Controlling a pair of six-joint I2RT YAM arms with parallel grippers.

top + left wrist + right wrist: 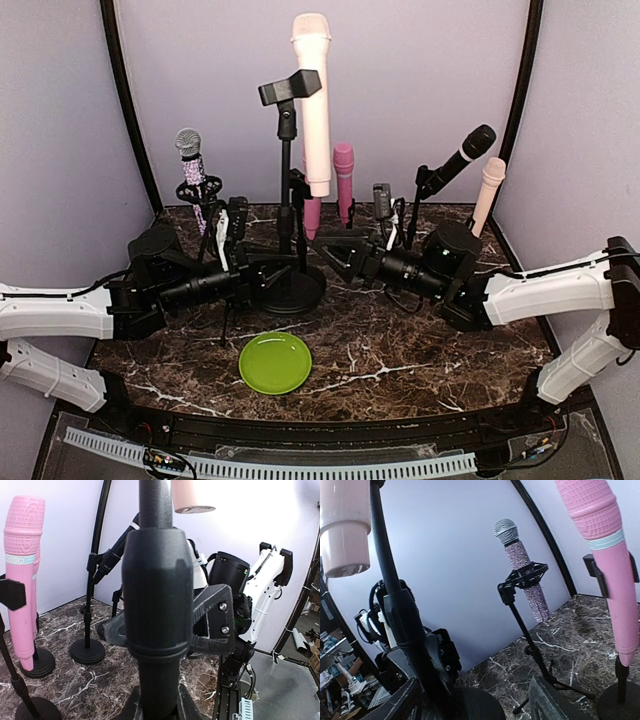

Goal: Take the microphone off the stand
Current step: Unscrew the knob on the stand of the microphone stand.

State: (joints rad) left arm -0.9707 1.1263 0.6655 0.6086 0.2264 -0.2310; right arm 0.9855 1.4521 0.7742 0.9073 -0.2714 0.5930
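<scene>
A tall pale pink microphone [314, 100] stands upright in the clip at the top of the black centre stand [287, 180]. Its lower end shows in the left wrist view [192, 495] and in the right wrist view [342, 530]. My left gripper [256, 280] is shut on the stand's pole [157, 605] low down, just above the round base [292, 288]. My right gripper [338, 256] is open on the pole's right side. Its fingers are spread wide, and the pole [402, 625] sits close to its left finger [395, 705]. Neither gripper touches the microphone.
Other stands ring the back: a glitter microphone [195, 170] at the left, a bright pink one [343, 180] behind the centre, a black one [462, 158] and a peach one [487, 190] at the right. A green plate [275, 362] lies in front of the centre stand.
</scene>
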